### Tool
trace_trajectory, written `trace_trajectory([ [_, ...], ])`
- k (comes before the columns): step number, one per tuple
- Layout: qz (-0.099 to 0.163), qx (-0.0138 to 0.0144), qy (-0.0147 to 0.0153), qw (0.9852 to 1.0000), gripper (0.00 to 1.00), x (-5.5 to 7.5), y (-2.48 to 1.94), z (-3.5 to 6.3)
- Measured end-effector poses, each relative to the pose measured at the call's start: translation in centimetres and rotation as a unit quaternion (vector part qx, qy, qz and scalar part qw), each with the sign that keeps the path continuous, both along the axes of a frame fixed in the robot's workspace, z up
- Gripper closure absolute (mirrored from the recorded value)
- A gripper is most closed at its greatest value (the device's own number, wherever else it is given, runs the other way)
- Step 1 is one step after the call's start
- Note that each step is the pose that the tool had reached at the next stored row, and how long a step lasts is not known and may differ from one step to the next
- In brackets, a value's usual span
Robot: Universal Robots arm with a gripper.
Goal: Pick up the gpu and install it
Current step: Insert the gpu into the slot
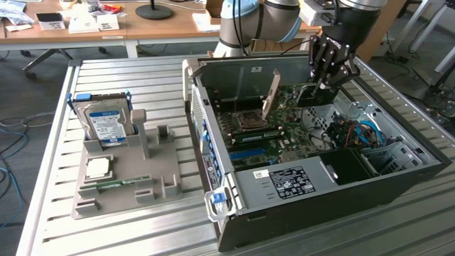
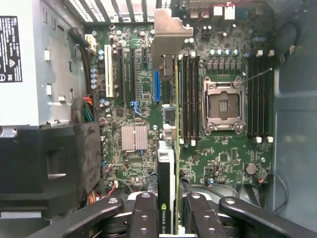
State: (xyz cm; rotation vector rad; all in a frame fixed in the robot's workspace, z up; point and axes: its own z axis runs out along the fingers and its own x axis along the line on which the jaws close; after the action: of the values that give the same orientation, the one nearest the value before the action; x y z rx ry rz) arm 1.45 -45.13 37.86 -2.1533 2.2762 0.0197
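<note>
My gripper (image 1: pixel 328 80) reaches down into the open computer case (image 1: pixel 398 176) and is shut on the gpu (image 1: pixel 313 96). The card hangs on edge just above the green motherboard (image 1: pixel 299 114), and its silver bracket (image 1: pixel 271 96) points toward the case's rear wall. The wrist view looks along the gpu (image 2: pixel 166 168) edge-on. A black finger (image 2: pixel 143 218) presses one face and another finger (image 2: pixel 199 218) the other, and the bracket (image 2: pixel 171 34) sits at the far end. The card lies between the blue slot (image 2: pixel 157 85) and the memory slots (image 2: pixel 190 94). Whether it touches the board I cannot tell.
On the exterior view's left, a grey holder (image 1: pixel 153 176) carries a blue-labelled hard drive (image 1: pixel 106 124), a processor chip (image 1: pixel 97 168) and a memory stick (image 1: pixel 114 184). Inside the case are the power supply (image 1: pixel 284 182), an empty processor socket (image 2: pixel 223 106), a heat sink (image 2: pixel 134 138) and loose cables (image 1: pixel 363 133).
</note>
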Motion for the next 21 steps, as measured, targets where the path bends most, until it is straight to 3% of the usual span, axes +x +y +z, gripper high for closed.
trace_trajectory([
  [16, 0.000, 0.0000, -0.0001, 1.0000, 0.73, -1.7, 0.00, -1.58],
  [21, 0.000, -0.0001, -0.0001, 1.0000, 0.73, -1.8, 0.00, -1.67],
])
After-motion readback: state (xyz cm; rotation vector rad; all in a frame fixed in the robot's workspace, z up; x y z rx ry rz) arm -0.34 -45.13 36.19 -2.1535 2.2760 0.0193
